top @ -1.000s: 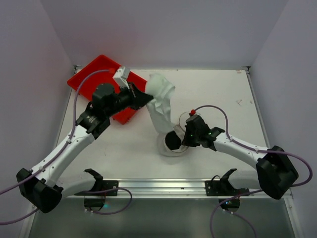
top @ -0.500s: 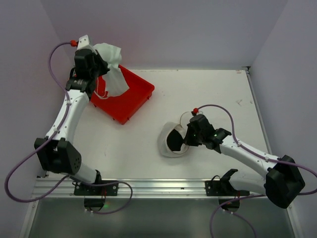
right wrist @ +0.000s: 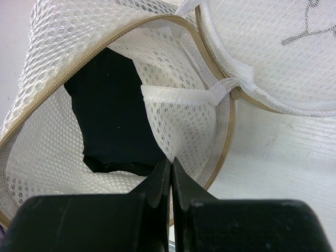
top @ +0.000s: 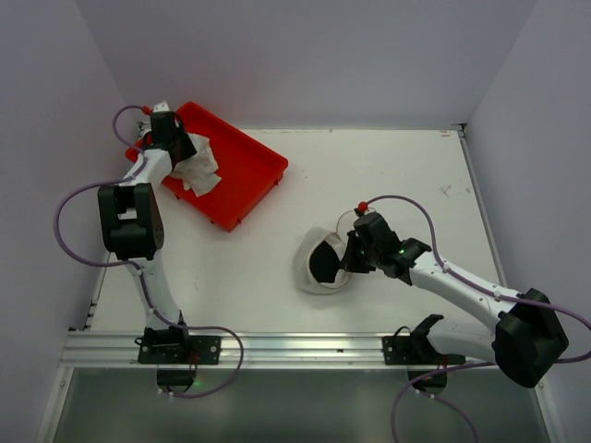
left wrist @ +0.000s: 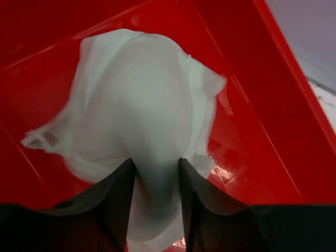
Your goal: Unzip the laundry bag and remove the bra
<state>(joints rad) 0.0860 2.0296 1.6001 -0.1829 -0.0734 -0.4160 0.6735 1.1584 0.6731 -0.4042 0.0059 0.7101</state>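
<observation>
The white mesh laundry bag [top: 310, 275] lies at the table's middle, unzipped, its tan zipper edge [right wrist: 227, 131] gaping. A black piece [right wrist: 113, 110] shows inside it. My right gripper [top: 347, 257] is shut, pinching the bag's mesh wall [right wrist: 178, 126] between its fingertips [right wrist: 171, 160]. The white bra [top: 196, 171] lies crumpled in the red tray [top: 247, 173] at the far left. My left gripper [top: 179, 150] hangs over it, jaws parted, with the bra's cloth [left wrist: 142, 105] lying loose between the fingers [left wrist: 155, 164].
The bag's round flap [right wrist: 294, 58] with a grey bra drawing lies folded back to the right. The tray's raised red wall [left wrist: 278, 105] runs close beside the left gripper. Both arms' cables loop above the table.
The left arm pulled the bra out of the bag, swung it to the far left and lowered it into the red tray, then parted its jaws. The right gripper kept its pinch on the bag.
</observation>
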